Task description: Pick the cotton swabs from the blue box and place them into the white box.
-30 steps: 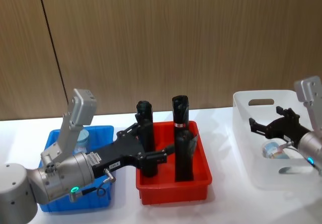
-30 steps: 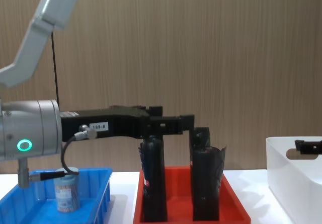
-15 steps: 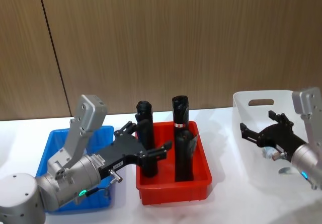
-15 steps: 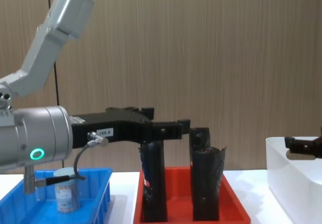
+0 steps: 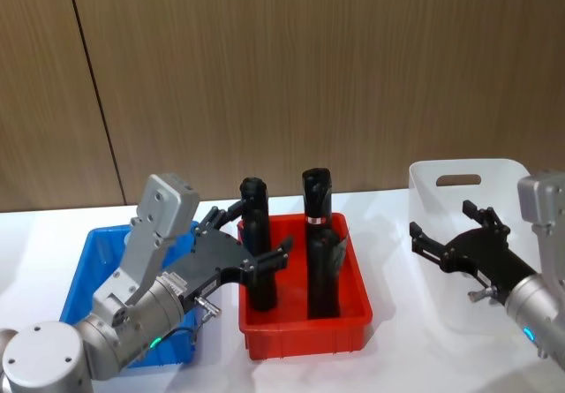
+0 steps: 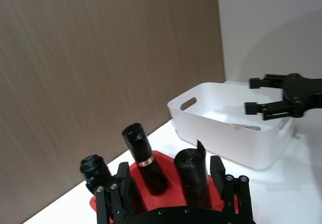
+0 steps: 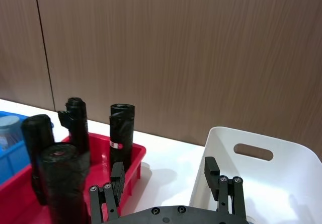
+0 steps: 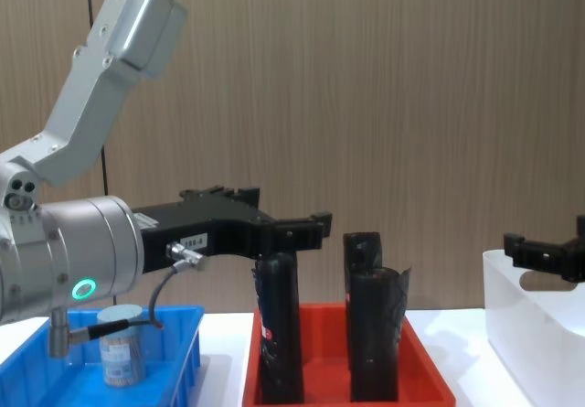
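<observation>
Two cotton swabs jars are all you can count. One stands upright in the blue box (image 5: 88,268) at eight o'clock, lid up, long axis vertical. One red tray (image 5: 305,336) at six o'clock carries four black rolls (image 7: 122,128), all on end. One white box (image 5: 499,181) sits at four o'clock. Your left gripper (image 5: 247,236) hangs above the tray's nine-o'clock side, fingers apart. Your right gripper (image 5: 444,227) hangs over the white box, spread and empty.
</observation>
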